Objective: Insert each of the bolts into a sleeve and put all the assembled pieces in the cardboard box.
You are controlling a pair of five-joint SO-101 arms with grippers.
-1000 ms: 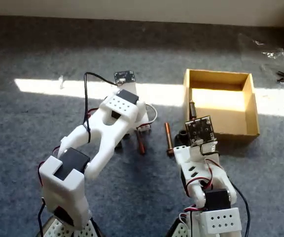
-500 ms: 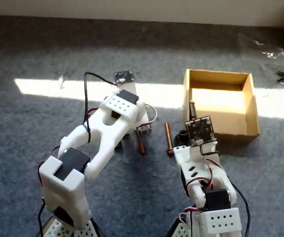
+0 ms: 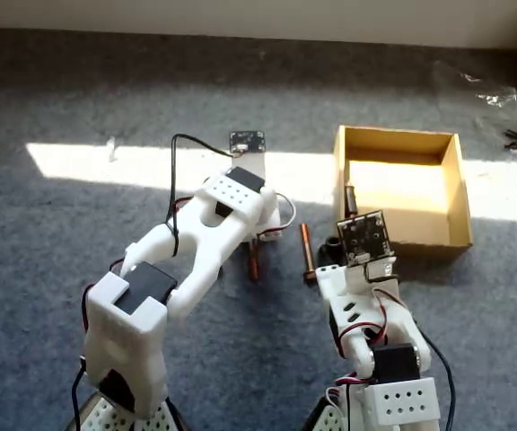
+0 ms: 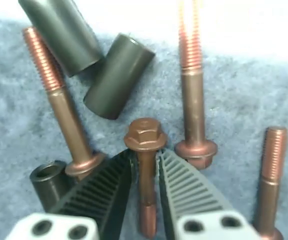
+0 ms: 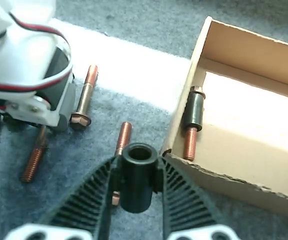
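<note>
My left gripper (image 4: 145,156) is closing on a bolt (image 4: 145,136) by its shank, head pointing away. Up close, three loose bolts (image 4: 193,100) and three loose sleeves (image 4: 116,75) lie around it on the carpet (image 3: 61,251). From above, my left arm (image 3: 196,242) covers most of them. My right gripper (image 5: 137,164) pinches an upright sleeve (image 5: 135,185) just beside the box (image 5: 224,167). That wrist's view catches one assembled piece (image 5: 194,117) against the box's inner wall.
</note>
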